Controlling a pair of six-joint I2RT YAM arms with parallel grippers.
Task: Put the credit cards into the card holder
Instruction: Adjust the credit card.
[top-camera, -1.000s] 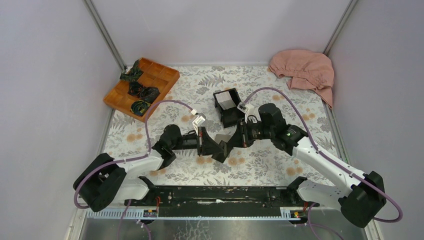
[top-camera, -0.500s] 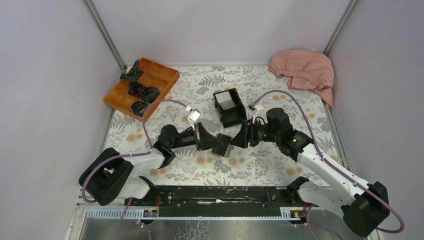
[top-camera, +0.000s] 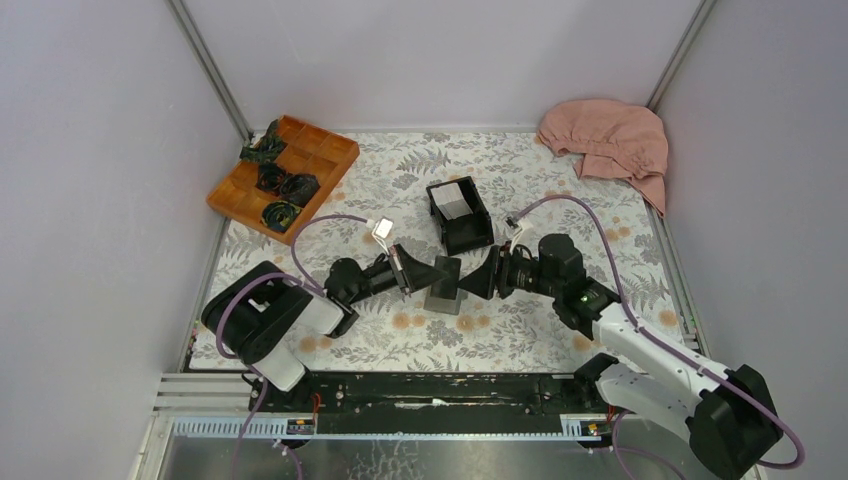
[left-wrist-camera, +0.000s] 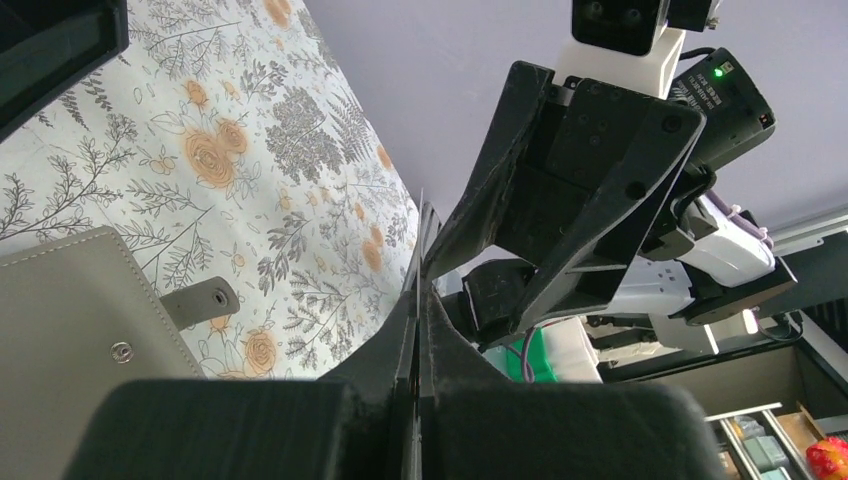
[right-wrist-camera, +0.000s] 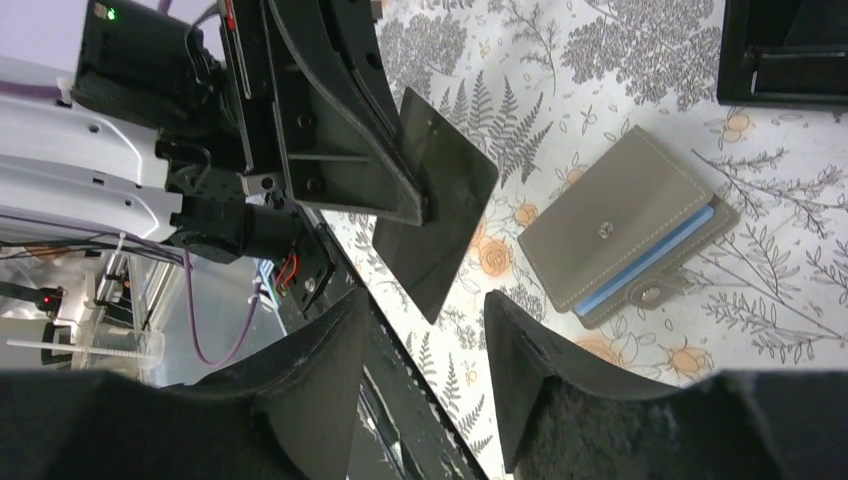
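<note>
The left fingers (right-wrist-camera: 412, 203) are clenched on a dark credit card (right-wrist-camera: 440, 225) above the desk (right-wrist-camera: 600, 80). The right fingers (top-camera: 480, 275) are spread and released, with the closed card holder (right-wrist-camera: 615, 230) lying near them.

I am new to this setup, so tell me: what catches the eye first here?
Two hands face each other over the middle of the floral table: the left hand pinches a thin dark card, and the right hand stands open before it. The folded grey wallet lies flat beside them. A pink cloth is crumpled in the far right corner.
</note>
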